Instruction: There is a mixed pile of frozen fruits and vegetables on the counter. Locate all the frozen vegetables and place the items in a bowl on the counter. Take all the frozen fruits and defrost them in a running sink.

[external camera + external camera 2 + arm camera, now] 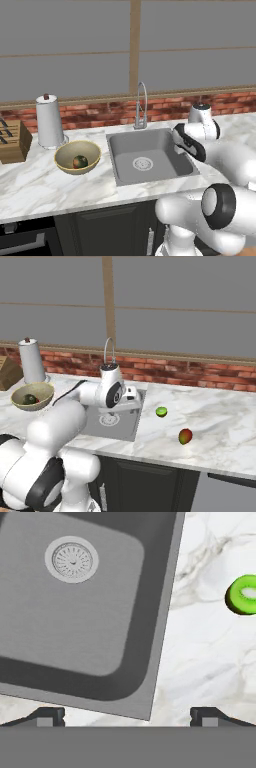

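Nearby, a bright lime-green cut kiwi (242, 594) lies on white marble counter (200, 657)

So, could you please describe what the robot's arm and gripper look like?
The arm is glossy white, built of rounded, tube-like segments with dark grey to black rings at the joints. The gripper ends in two small dark finger tips. No cables or markings are visible.

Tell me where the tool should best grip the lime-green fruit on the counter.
Probably from above, open fingers straddling the widest middle of the lime-green fruit. It sits alone on flat counter, right of the sink, so all sides are free; being small and round, it could roll under a sideways approach.
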